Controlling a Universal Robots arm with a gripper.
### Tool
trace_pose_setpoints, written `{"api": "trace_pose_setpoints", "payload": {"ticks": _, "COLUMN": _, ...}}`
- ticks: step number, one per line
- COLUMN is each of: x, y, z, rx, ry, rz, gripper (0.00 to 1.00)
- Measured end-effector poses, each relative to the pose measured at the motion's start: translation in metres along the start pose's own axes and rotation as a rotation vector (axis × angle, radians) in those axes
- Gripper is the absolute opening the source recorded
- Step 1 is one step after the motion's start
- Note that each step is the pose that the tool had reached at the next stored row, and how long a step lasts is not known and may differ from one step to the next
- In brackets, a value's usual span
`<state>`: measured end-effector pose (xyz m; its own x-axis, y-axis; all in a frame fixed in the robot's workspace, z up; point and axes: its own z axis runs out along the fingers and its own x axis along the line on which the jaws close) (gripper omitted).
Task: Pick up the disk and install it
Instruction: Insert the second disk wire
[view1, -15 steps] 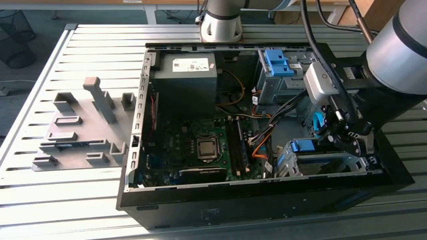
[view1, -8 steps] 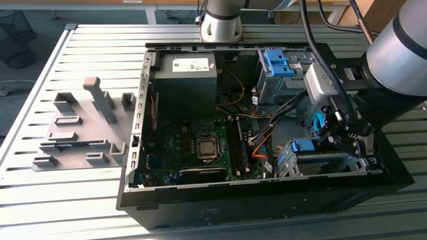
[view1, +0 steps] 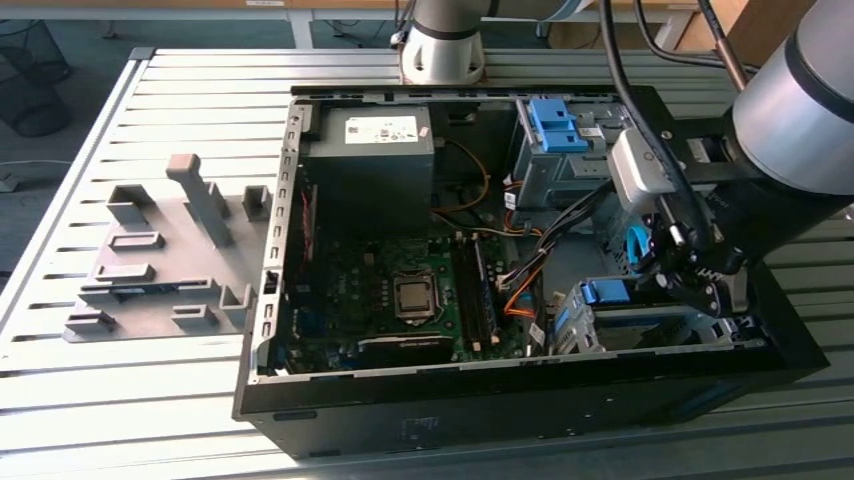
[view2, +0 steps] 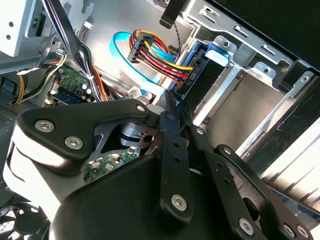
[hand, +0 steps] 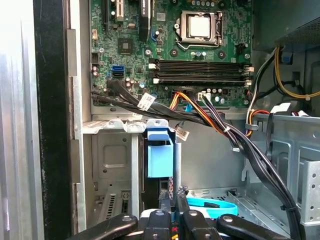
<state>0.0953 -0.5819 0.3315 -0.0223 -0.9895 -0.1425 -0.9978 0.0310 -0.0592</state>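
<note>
The disk (view1: 607, 292) stands on edge in the metal drive cage (view1: 641, 325) at the near corner of the open computer case, on the exterior view's right. Its blue plastic rail (hand: 159, 150) faces out of the cage. In the second wrist view the disk's (view2: 212, 55) dark end carries a black connector (view2: 192, 80) with red, yellow and black wires. My gripper (view1: 687, 280) reaches down inside the case right beside the cage. Its black fingers lie close together, their tips (view2: 172, 102) at that connector. I see nothing clamped between them (hand: 173, 192).
The motherboard (view1: 387, 290) covers the case floor. A dark grey box with a white sticker (view1: 374, 150) sits at the back. A blue bracket (view1: 554, 125) rests in the upper cage. Black cable bundles (hand: 210, 125) cross above the cage. A grey fixture (view1: 167, 260) lies on the slatted table.
</note>
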Motion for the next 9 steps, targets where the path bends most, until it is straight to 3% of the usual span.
{"api": "trace_pose_setpoints", "payload": {"ticks": 9, "x": 0.0003, "y": 0.0, "z": 0.001, "rx": -0.0015, "ry": 0.0, "rz": 0.0, "gripper": 0.16}}
